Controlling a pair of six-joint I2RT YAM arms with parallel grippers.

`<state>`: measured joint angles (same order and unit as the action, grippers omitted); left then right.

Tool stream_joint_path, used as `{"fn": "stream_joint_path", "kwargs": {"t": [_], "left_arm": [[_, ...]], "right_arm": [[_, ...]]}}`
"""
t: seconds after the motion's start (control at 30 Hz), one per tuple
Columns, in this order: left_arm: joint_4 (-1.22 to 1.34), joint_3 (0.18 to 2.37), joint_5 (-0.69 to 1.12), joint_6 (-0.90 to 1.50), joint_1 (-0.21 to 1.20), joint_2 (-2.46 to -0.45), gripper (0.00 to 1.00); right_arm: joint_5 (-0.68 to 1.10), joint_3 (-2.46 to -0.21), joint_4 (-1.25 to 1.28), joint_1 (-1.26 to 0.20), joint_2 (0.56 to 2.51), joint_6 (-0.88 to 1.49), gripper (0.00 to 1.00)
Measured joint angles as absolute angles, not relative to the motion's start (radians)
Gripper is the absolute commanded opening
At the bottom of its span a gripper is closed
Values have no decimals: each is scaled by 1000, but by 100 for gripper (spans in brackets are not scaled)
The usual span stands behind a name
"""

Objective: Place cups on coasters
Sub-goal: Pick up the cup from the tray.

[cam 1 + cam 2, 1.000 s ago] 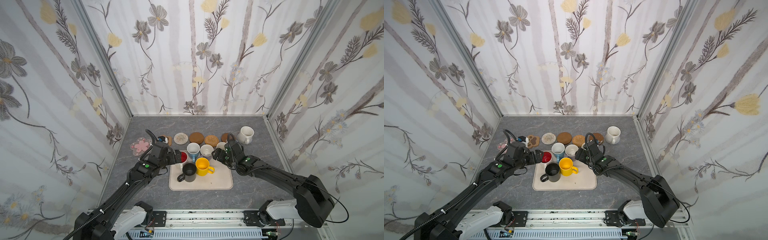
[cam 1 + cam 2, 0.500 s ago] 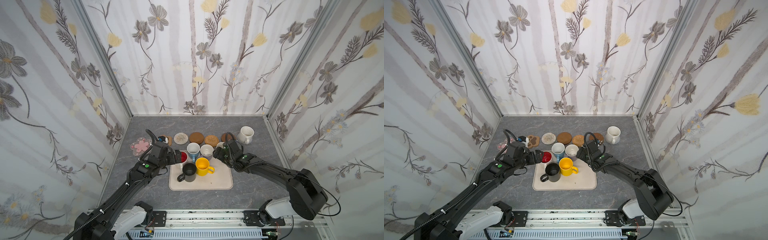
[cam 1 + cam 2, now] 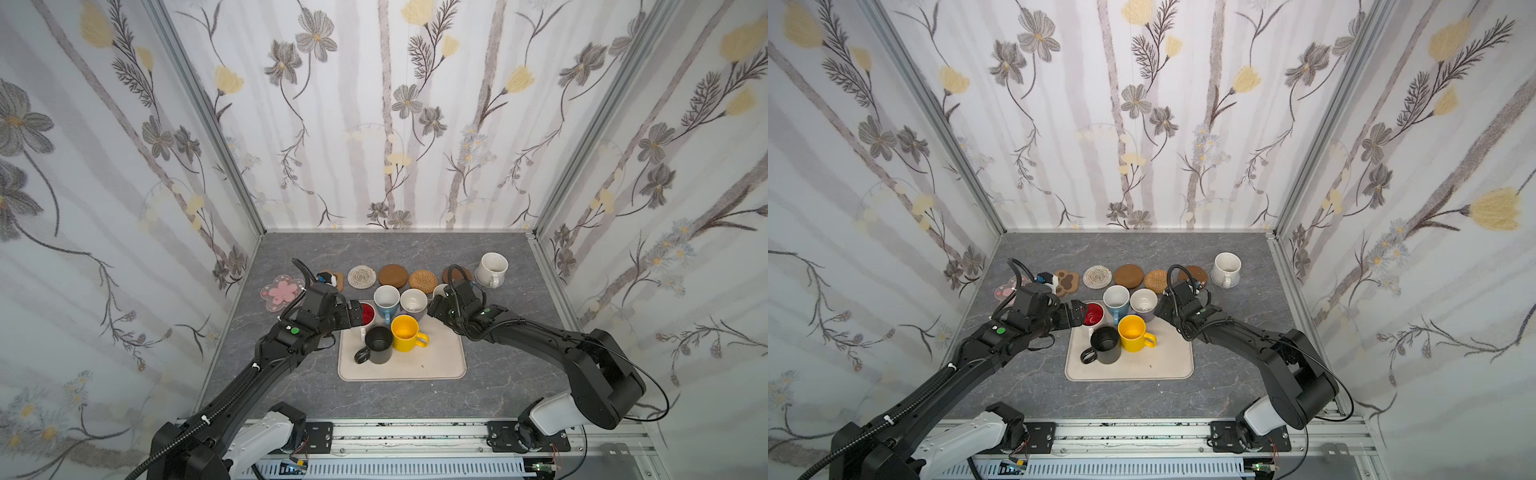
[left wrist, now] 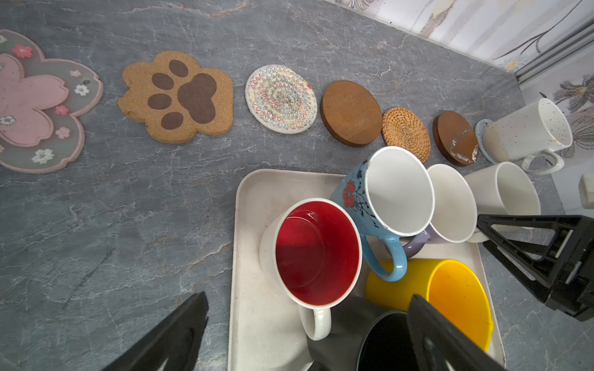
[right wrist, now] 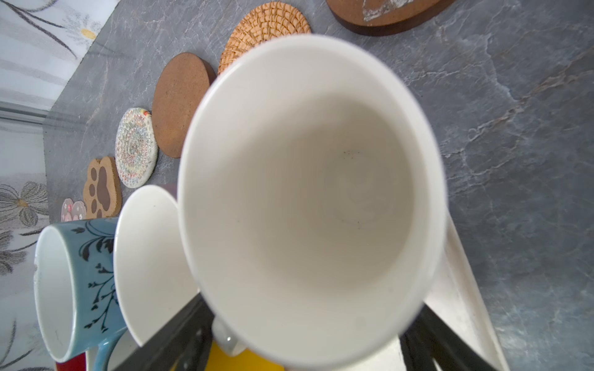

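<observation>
At the tray's (image 3: 415, 370) one-o'clock corner, as a top view reads it with twelve toward the back wall, we find the right gripper (image 3: 435, 306) straddling a cream-white mug (image 5: 308, 199). Its fingers (image 5: 173, 340) flank the walls, though we cannot tell whether they press yet. Left gripper (image 3: 356, 314) hangs spread wide and empty by the red-lined mug (image 4: 316, 253) at the tray's ten o'clock. We judge the lift wants a square squeeze low on the walls, then a straight rise, since the lavender mug (image 4: 450, 205) stands just beside at nine o'clock. Nearest free mat is the glossy brown disc (image 4: 454, 136), at one o'clock of the mug; set down centred and upright. One speckled mug (image 3: 491, 268) already sits on the grey knitted coaster (image 4: 480, 135). No brand or lettering reads anywhere; the light blue mug (image 4: 385, 192) carries only a red flower and black sprigs.
</observation>
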<state>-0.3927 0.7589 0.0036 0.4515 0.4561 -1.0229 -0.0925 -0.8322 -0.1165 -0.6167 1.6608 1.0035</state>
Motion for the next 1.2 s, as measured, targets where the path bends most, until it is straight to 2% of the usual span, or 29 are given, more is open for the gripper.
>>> {"fn": "stream_joint_path", "kwargs": {"t": [0.57,0.77,1.03,1.2], "left_arm": [[-393,759,0,451,453,-1034,100],[-393,759,0,451,453,-1041,100],[-393,759,-1,451,453,-1056,100],[-393,759,-1,451,450,-1062,100]], "right_arm": [[-109,-815,-141,-607,1652,931,52],[-116,-841,-178,-606,1668,854,33],[-163,-911,-270,-606,1710,748,30],[-182,-948,-318,-606,1742,700,21]]}}
